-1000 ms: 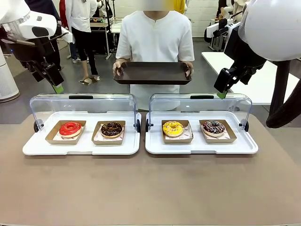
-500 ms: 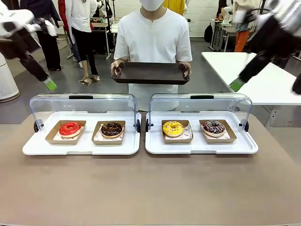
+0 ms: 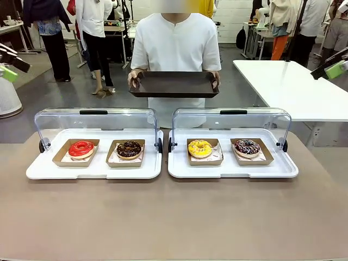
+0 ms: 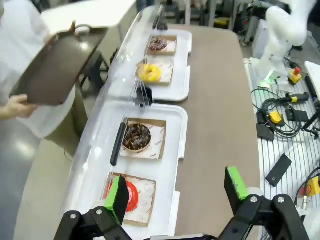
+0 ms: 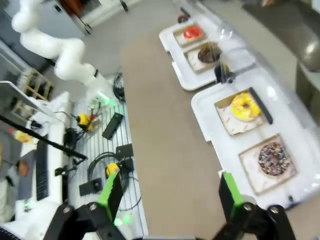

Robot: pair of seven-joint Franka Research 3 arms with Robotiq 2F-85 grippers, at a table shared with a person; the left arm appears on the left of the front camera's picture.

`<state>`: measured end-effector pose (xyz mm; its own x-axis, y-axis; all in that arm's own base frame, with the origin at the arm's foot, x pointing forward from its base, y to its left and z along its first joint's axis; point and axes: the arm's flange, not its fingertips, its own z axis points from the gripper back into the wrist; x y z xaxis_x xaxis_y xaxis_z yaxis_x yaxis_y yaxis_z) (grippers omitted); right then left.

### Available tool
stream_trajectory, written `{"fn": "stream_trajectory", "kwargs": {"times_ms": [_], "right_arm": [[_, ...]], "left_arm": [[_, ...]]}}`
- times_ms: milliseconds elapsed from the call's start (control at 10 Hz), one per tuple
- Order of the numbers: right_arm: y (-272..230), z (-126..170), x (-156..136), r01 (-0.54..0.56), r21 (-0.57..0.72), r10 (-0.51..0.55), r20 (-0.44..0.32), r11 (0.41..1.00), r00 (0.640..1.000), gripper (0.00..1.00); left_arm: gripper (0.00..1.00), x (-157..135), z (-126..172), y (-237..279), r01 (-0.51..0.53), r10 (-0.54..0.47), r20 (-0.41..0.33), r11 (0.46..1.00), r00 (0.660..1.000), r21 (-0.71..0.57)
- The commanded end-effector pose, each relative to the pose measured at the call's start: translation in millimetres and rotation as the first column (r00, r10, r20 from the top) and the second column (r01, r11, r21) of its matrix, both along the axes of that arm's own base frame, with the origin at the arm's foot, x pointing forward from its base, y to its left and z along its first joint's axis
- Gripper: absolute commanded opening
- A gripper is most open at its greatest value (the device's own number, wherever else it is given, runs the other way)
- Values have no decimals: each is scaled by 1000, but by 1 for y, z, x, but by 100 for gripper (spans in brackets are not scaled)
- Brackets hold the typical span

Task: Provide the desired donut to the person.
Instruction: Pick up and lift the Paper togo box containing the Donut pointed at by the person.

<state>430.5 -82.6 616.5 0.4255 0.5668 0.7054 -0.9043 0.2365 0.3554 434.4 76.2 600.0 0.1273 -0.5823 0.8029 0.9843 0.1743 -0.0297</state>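
Several donuts lie in cardboard trays in two white cases: a red one (image 3: pixel 81 148), a chocolate one (image 3: pixel 129 148), a yellow one (image 3: pixel 199 147) and a sprinkled one (image 3: pixel 247 146). Nothing shows which donut is desired. The person (image 3: pixel 176 38) stands at the far side, holding a dark tray (image 3: pixel 174 84) in both hands. My left gripper (image 3: pixel 10 69) hangs high at the left edge, open and holding nothing (image 4: pixel 177 192), well to the left of the red donut (image 4: pixel 131 195). My right gripper (image 3: pixel 337 69) is high at the right edge, open and holding nothing (image 5: pixel 170 195).
Both white cases (image 3: pixel 38 171) (image 3: pixel 288 171) have clear lids raised at the back. A white side table (image 3: pixel 293 87) stands at the right. Cables and small devices lie on the robot's side (image 4: pixel 285 115). Other people stand farther back.
Both arms have swung up and outward from above the cases to the picture's edges. The person, the tray and the donuts have stayed put.
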Motion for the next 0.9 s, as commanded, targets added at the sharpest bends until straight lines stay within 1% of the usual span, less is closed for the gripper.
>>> {"fn": "stream_trajectory", "kwargs": {"times_ms": [0, 100, 200, 400, 600, 700, 800], "right_arm": [[-14, 2, 32, -9, 16, 9, -29, 1000, 1000, 100], [-18, -4, 36, 7, 28, -6, -35, 1000, 999, 100], [-22, -10, 36, 17, 24, -16, -29, 1000, 999, 100], [-25, -18, 32, 38, 20, -37, -21, 999, 999, 100], [-24, -28, 20, 95, -4, -95, -3, 995, 995, 100], [-24, -31, 15, 86, -18, -86, 2, 996, 996, 100], [-24, -34, 10, 66, -27, -66, 5, 997, 998, 100]], "left_arm": [[100, 33, -26, 33, 46, -43, 33, 994, 999, -103], [100, 34, -35, 49, 33, -25, 58, 990, 998, -139], [100, 30, -43, 56, 24, -13, 77, 989, 997, -148], [100, 27, -47, 67, -57, 63, 37, 988, 997, -142], [100, 16, -49, 74, -126, 128, 6, 984, 992, -125], [100, 15, -49, 77, -148, 147, -16, 983, 989, -106], [100, 13, -48, 77, -169, 165, -54, 983, 985, -77]]}}
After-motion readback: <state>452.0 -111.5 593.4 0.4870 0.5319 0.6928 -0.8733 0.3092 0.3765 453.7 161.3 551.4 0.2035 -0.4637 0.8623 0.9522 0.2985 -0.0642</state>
